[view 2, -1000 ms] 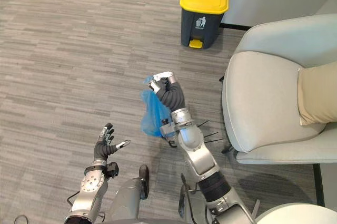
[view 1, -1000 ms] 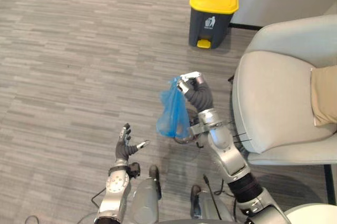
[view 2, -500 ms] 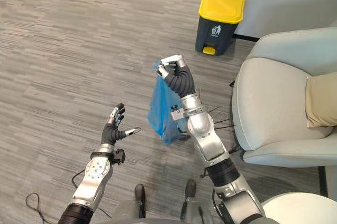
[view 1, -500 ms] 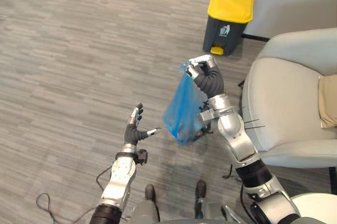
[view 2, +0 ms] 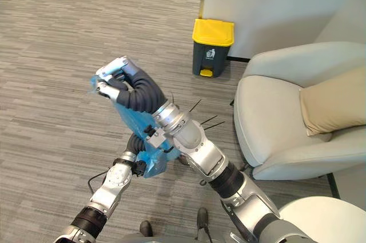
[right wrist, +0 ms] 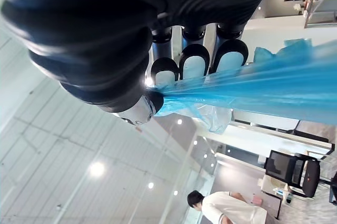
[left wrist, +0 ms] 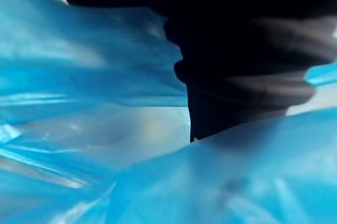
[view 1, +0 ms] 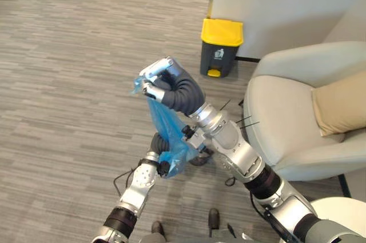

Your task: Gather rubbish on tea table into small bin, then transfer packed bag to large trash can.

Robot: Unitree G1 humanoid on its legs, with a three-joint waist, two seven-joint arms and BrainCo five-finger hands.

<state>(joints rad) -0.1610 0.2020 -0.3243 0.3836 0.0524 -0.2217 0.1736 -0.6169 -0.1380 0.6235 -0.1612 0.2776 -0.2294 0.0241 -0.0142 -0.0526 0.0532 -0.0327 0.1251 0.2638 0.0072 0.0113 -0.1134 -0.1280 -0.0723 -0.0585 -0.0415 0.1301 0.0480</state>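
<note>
Right hand [view 1: 168,86] is raised near the middle of the head view. Its fingers [right wrist: 194,65] are curled tight round the gathered neck of the blue bag [view 1: 164,120], which hangs below it, clear of the floor [view 1: 68,83], its belly sagging toward 6 o'clock. Left hand [view 1: 155,142] sits against the bag's lower part at about 6 o'clock of the right hand. The plastic covers it, so whether it grips or merely props the bag cannot be told. The large trash can [view 1: 220,54], dark with a yellow lid [view 1: 222,30] lying shut, stands by the wall [view 1: 274,3] at roughly 1 o'clock of the bag and well apart from it. A pale armchair [view 1: 286,117] with a tan cushion [view 1: 340,103] takes up the 3 o'clock side. The step in hand looks to be bringing the left hand to the bag to take hold of it. To do it well, the right hand should probably hold the neck firmly so the mouth does not open. On the later carry to the can the bag should hang free without snagging on the chair, and the approach should bear toward 1 o'clock, skirting the armchair. The lid will need raising, likely by the yellow pedal [view 1: 214,73] at the can's foot, before the bag is let go over the opening.
</note>
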